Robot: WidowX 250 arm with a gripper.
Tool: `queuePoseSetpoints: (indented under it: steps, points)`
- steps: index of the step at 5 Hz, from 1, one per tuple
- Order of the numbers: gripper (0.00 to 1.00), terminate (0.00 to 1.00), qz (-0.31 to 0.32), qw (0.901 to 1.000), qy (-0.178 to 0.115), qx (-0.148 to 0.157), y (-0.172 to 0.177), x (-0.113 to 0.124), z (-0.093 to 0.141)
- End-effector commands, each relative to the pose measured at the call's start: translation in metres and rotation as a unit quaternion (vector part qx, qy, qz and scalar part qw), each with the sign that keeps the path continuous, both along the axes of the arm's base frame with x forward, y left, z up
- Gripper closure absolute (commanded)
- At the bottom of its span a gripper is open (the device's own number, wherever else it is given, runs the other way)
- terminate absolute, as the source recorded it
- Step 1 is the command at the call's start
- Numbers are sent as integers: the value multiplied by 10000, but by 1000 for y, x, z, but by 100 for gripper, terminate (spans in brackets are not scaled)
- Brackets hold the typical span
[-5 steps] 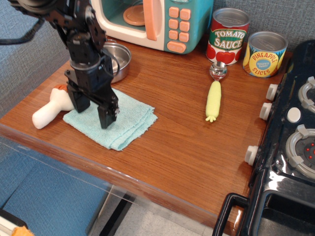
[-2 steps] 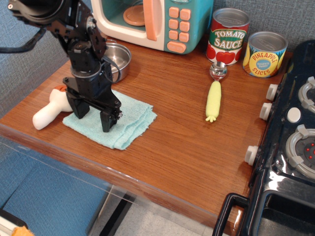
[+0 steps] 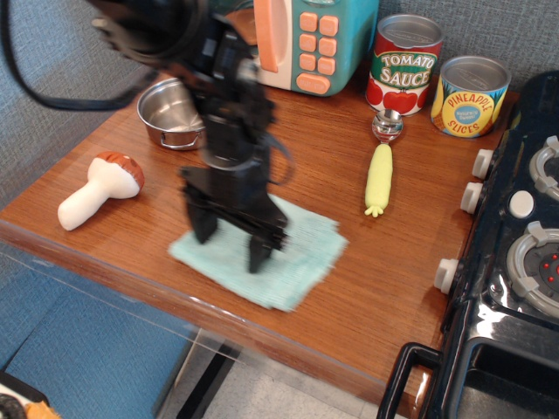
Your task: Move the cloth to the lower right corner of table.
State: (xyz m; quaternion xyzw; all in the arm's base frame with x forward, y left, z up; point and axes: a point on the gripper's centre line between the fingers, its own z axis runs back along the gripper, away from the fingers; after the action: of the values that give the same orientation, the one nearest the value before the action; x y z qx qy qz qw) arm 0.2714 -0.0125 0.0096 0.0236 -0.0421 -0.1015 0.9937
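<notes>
The light teal cloth lies flat on the reddish-brown table, near the front edge and a little left of the middle. My black gripper stands upright over the cloth. Its two fingers are spread apart, with the tips down on the cloth's left half. The frame is motion-blurred around the arm and cloth, so I cannot tell whether any fabric is pinched. The arm hides the cloth's back-left part.
A white mushroom with a brown cap lies at the left. A steel pot and a teal toy microwave stand at the back. A yellow-handled scoop, a tomato sauce can and a pineapple can are right of them. A black toy stove borders the table's right side.
The gripper has moved right and toward the front edge, and the cloth has slid with it, away from the mushroom. The pot's left side and the mushroom are now uncovered.
</notes>
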Motion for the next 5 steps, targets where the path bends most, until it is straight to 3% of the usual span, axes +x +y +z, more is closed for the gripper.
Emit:
queuePoseSetpoints:
  steps: [1,2,3,5]
  points:
    - [0,0,-192,9996,157,107,-72,6,-10]
    - [0,0,-21,9997,221,40,-83,6,-9]
    - [0,0,263,9996,111,80,-78,8,9]
    - [0,0,434,9969,-542,-356,-79,14,82]
